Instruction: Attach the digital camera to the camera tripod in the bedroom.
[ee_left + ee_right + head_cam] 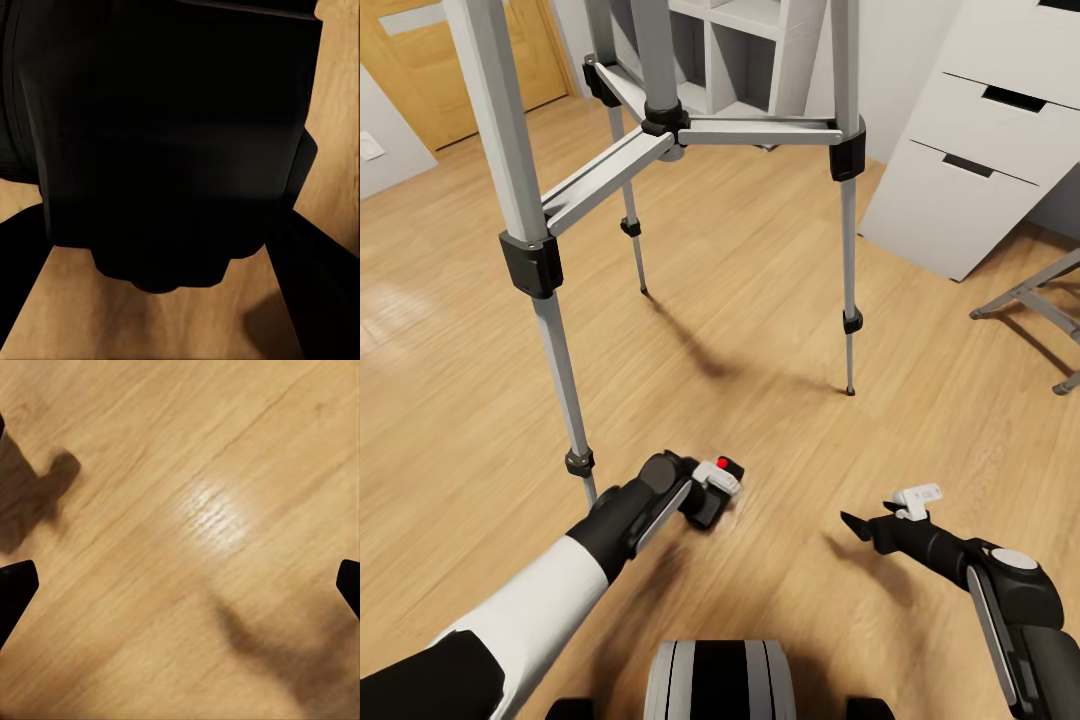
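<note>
The digital camera (712,496), a chunky black body with a red button (725,463) on top, is low over the plank floor in the head view. My left gripper (705,492) reaches down to it and is shut on it. In the left wrist view the camera's dark body (172,150) spans the gap between the two fingers (319,296). The camera tripod (665,125) stands just beyond, its silver legs spread and its nearest leg (555,340) beside my left arm; its head is out of view. My right gripper (865,525) hovers open over bare floor (202,510).
A white drawer unit (980,140) stands at the back right, with a grey metal stool (1030,300) in front of it. White cube shelves (740,50) are behind the tripod. A wooden door (460,60) is at the back left.
</note>
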